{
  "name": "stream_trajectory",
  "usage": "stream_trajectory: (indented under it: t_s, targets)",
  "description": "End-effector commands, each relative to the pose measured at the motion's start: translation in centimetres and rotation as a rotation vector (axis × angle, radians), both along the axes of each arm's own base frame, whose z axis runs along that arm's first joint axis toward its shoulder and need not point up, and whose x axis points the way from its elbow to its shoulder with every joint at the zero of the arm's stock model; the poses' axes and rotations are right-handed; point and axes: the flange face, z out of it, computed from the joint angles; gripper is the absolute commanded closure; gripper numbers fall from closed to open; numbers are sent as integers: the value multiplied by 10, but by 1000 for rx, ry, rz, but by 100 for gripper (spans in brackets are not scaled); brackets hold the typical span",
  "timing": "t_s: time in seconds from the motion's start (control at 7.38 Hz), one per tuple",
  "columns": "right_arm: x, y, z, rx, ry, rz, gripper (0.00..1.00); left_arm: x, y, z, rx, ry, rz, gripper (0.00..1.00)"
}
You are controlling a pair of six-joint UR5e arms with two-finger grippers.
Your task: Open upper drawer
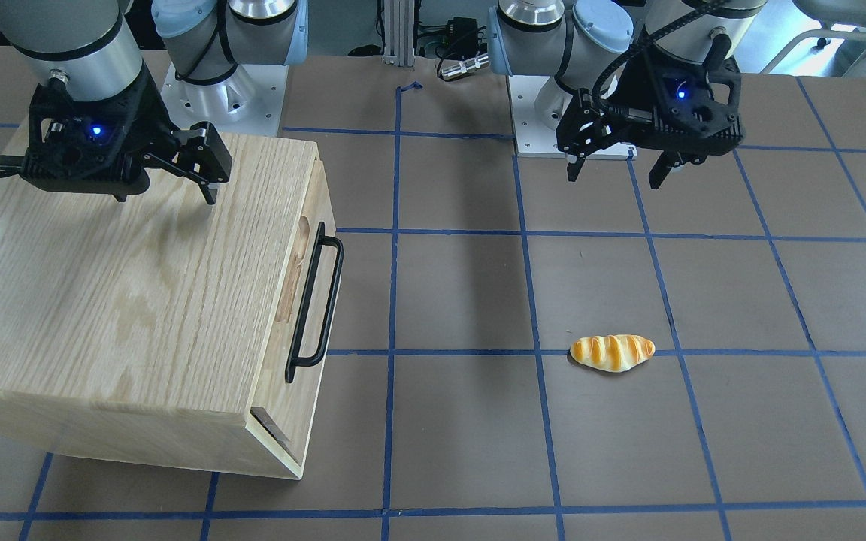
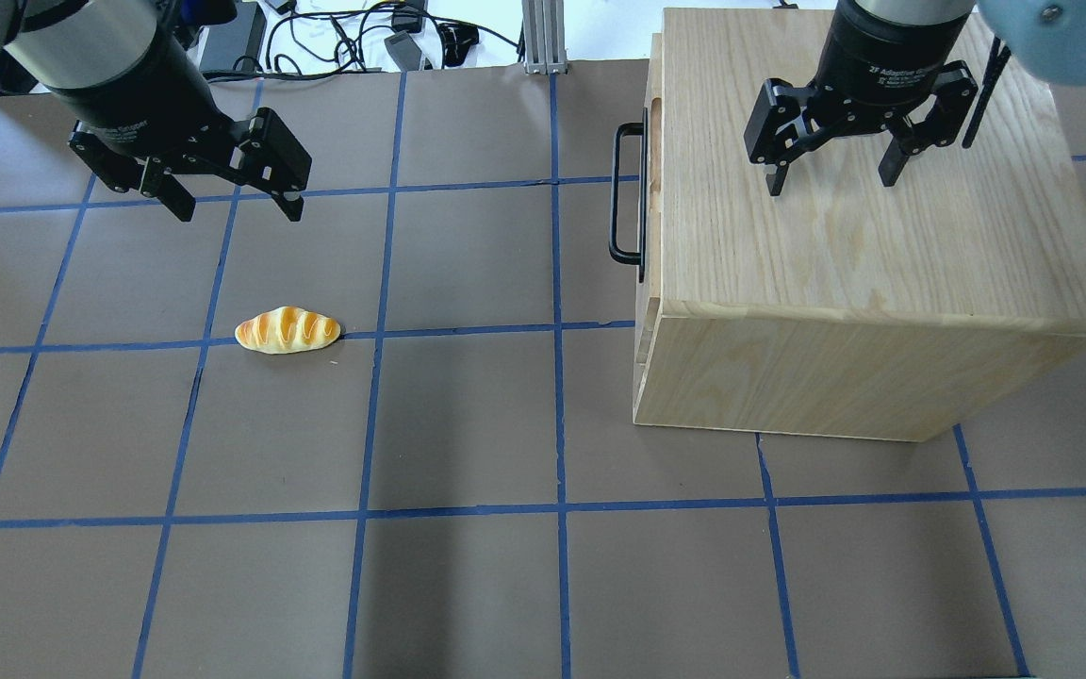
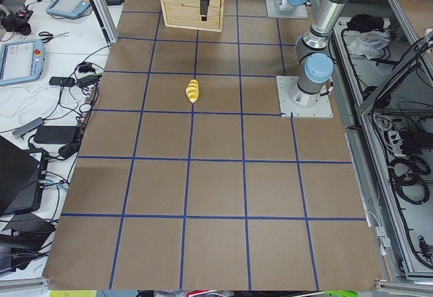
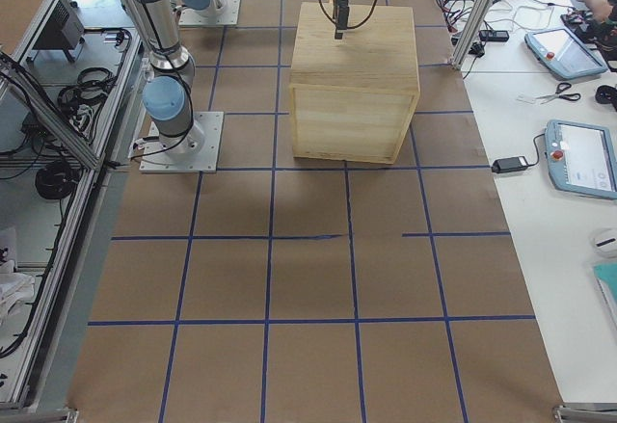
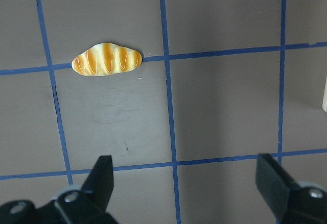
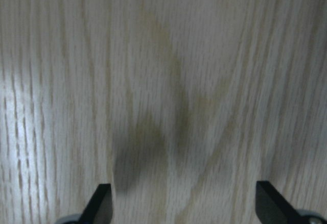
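Observation:
The upper drawer (image 1: 299, 297) is a light oak front panel with a long black bar handle (image 1: 316, 300) and an oval slot, on the cabinet's side that faces the table's middle. It looks shut or nearly so. It also shows in the overhead view (image 2: 653, 189), with its handle (image 2: 626, 198). My right gripper (image 2: 831, 184) is open and empty, hovering over the cabinet's top (image 6: 163, 81), well back from the handle; it also shows in the front-facing view (image 1: 166, 197). My left gripper (image 2: 238, 212) is open and empty above the bare mat, far from the drawer.
The big wooden cabinet (image 2: 863, 245) stands on the robot's right half of the table. A bread roll (image 2: 287, 331) lies on the brown mat below the left gripper, also seen in the left wrist view (image 5: 106, 60). Blue tape lines grid the mat.

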Motion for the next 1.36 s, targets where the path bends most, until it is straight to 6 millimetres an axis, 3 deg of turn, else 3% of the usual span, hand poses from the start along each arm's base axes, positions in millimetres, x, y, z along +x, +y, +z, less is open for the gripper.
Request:
stream_trajectory:
  t_s: [0.0, 1.22]
  targets:
    - [0, 0, 0, 0, 0, -1, 0, 0, -1, -5, 8, 2, 2, 0]
    - [0, 0, -1, 2, 0, 2, 0, 0, 2, -2, 2, -7, -3, 0]
